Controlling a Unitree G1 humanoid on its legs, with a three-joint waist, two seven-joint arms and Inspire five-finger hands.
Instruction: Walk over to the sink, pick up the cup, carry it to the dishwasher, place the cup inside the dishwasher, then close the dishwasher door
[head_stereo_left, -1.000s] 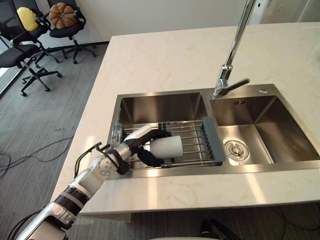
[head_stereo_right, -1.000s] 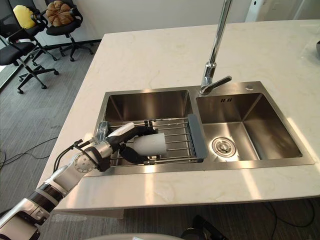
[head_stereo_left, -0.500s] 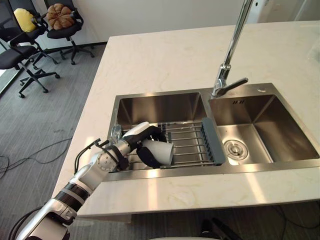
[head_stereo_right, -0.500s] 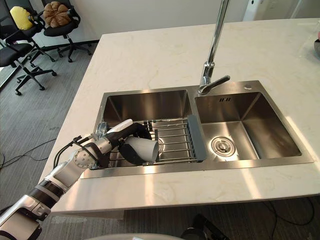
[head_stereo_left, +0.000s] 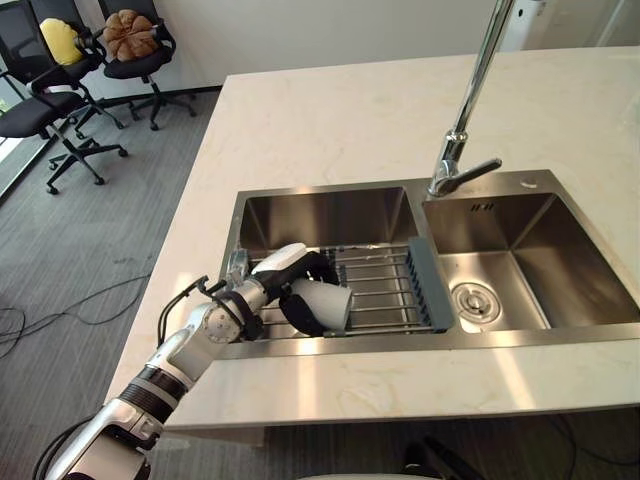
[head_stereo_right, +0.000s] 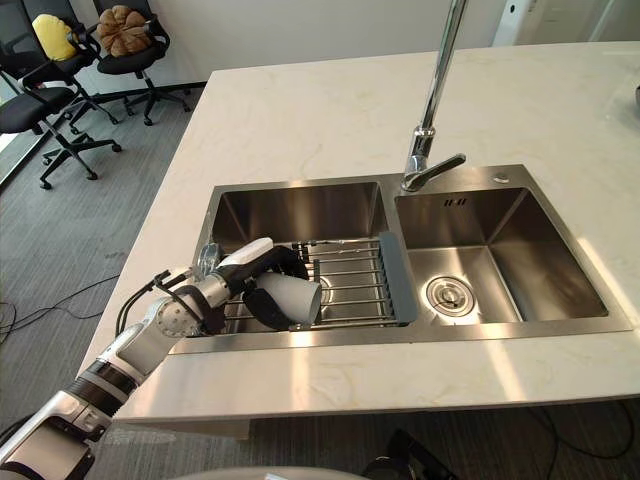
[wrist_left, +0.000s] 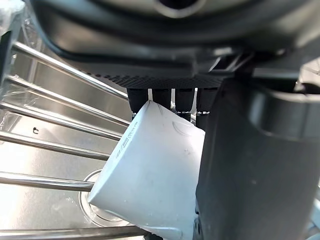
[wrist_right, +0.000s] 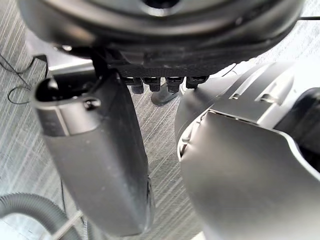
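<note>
The left hand (head_stereo_left: 268, 286) is curled around the white cup (head_stereo_left: 326, 300), which is tilted over the wire rack (head_stereo_left: 385, 290), at about 8 o'clock in the sink (head_stereo_left: 320, 215). The grasp looks done. 3 steps are left: carrying, placing and closing the door. The right hand (wrist_right: 100, 165) is empty.

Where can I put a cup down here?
Bare: pale stone countertop behind the steel sink, the front strip, and the right basin around its drain. Crowded: the wire rack in the left basin, where the left hand grips the white cup.
</note>
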